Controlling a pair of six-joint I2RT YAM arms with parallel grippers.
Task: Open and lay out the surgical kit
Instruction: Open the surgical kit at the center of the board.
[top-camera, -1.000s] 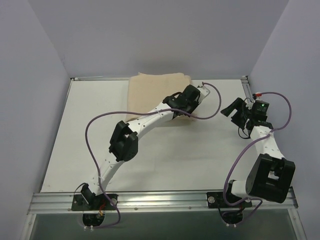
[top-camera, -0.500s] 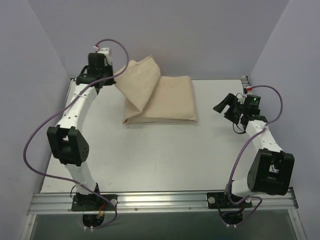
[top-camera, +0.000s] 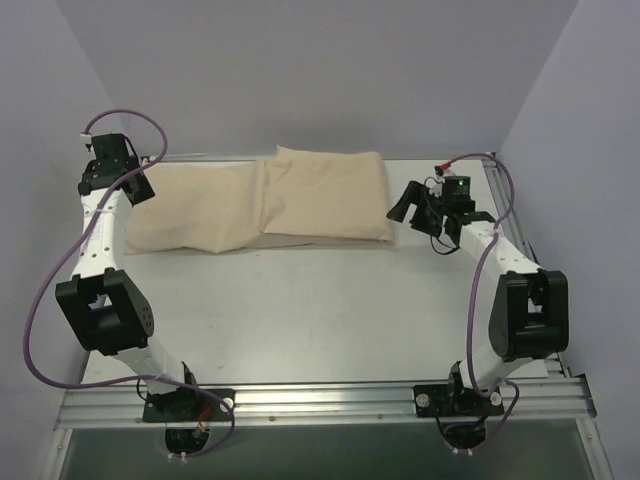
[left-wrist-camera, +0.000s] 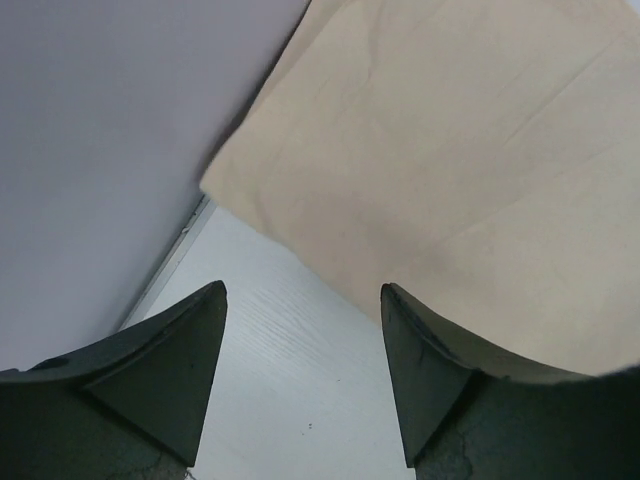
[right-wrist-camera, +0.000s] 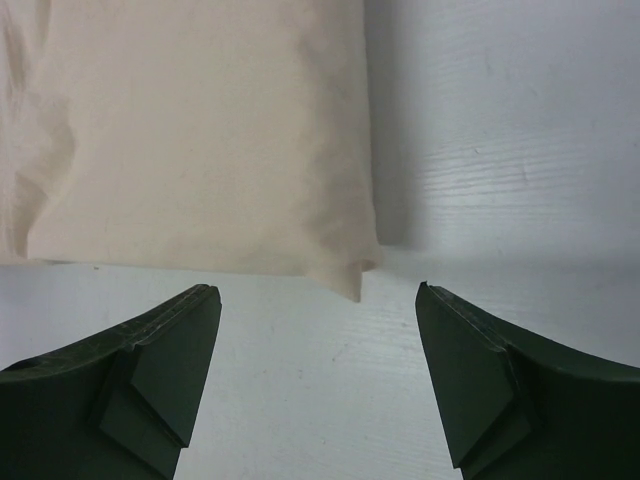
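The surgical kit (top-camera: 325, 195) is a beige cloth bundle at the back middle of the white table, still wrapped on its right half. One flap (top-camera: 195, 205) lies spread flat to the left. My left gripper (top-camera: 138, 186) hovers at the flap's far left end, open and empty. In the left wrist view the flap's corner (left-wrist-camera: 450, 150) lies just beyond the open left gripper (left-wrist-camera: 302, 288). My right gripper (top-camera: 405, 205) is open just right of the bundle. In the right wrist view the bundle's near right corner (right-wrist-camera: 200, 130) sits ahead of the open right gripper (right-wrist-camera: 316, 289), apart from it.
Grey walls close in the table on the left (top-camera: 50, 200), back and right. A metal rail (top-camera: 320, 400) runs along the near edge by the arm bases. Purple cables loop off both arms. Bare white tabletop (top-camera: 320, 310) lies in front of the cloth.
My left arm swung from over the bundle to the far left, drawing a flap open and flat, then let go. My right gripper moved left to the bundle's right edge.
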